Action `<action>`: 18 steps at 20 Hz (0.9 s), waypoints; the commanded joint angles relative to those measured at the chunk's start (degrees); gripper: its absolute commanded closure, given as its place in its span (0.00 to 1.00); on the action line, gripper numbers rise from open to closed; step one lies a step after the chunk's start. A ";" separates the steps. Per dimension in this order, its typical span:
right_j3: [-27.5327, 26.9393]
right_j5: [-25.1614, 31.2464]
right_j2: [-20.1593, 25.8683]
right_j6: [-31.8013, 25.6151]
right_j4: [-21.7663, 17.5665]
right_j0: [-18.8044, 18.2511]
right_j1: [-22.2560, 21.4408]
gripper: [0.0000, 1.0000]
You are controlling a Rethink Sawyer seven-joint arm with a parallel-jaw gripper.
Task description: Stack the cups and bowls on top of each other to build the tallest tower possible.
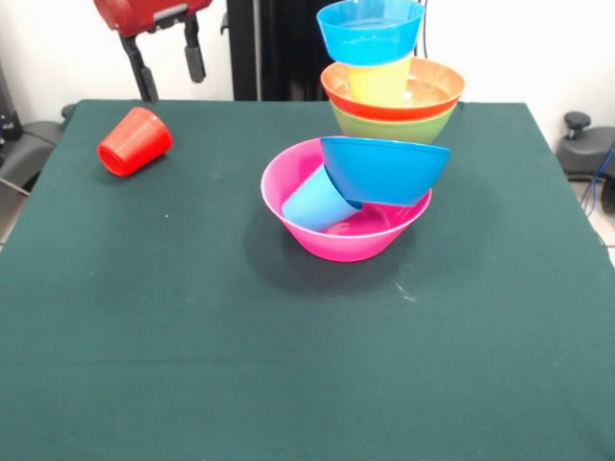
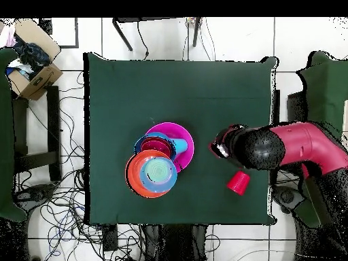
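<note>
Currently the gripper [image 1: 170, 65] is seen at the far left of the front view, raised above the table, w/ its two black fingers [image 1: 194, 56] spread apart and nothing held between them. On the dark green cloth-covered table [image 1: 192, 336] just below it, a glossy red plastic tapered cup [image 1: 135, 141] is laid on its side, mouth turned toward the far right; in the overhead view this cup [image 2: 238, 182] is found just beside the red arm [image 2: 306, 146].

Near the table's centre a large glossy pink plastic bowl [image 1: 317, 226] is placed upright. Inside it a light blue plastic cup [image 1: 318, 203] is tipped on its side, and a large blue plastic bowl [image 1: 384, 170] is rested tilted across the pink rim, on the right side.

Just behind, at the far side, a second stack is seen: a large green plastic bowl [image 1: 392, 127] at the bottom, a large orange plastic bowl [image 1: 432, 94] nested in it, a yellow plastic cup [image 1: 381, 83] stood upright inside that, and a small blue plastic bowl [image 1: 371, 31] perched on top. Whether this stack touches the pink bowl cannot be told.
</note>
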 commanded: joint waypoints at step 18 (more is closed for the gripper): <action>12.38 -13.61 -1.39 -6.78 -18.35 0.01 -4.60 0.00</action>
